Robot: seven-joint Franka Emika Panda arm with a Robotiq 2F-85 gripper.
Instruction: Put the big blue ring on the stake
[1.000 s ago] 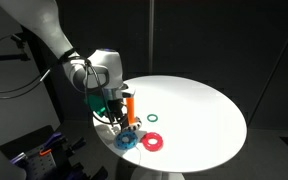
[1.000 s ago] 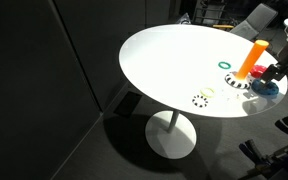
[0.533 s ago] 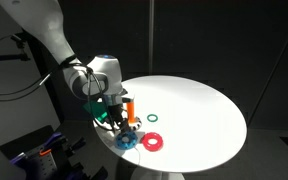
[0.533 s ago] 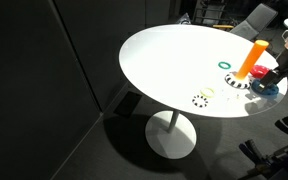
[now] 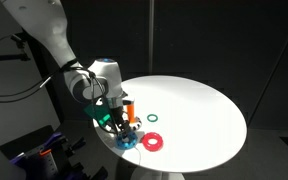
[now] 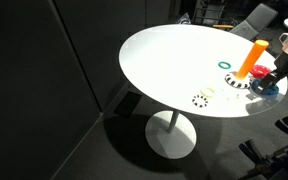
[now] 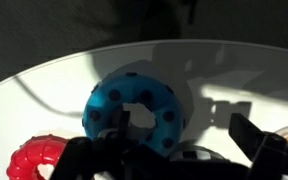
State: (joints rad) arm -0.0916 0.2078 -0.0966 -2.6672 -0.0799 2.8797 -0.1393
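The big blue ring (image 7: 144,105) is cyan with dark dots and lies flat on the white table. It also shows in both exterior views (image 5: 125,141) (image 6: 268,90). My gripper (image 7: 181,135) is open just above it. One finger is over the ring's hole and the other is outside the ring over bare table. In both exterior views the gripper (image 5: 121,128) (image 6: 275,80) hangs low beside the stake. The stake (image 5: 130,108) (image 6: 252,57) is an upright orange peg on a white base with black stripes, just behind the ring.
A red ring (image 5: 154,142) (image 7: 39,165) lies next to the blue ring. A small thin green ring (image 5: 153,119) (image 6: 224,65) lies farther in. A white piece with dark dots (image 6: 201,99) lies near the round table's (image 5: 214,110) edge. The rings sit close to the table rim.
The gripper has moved down, closer onto the blue ring. The rings and the stake have not moved.
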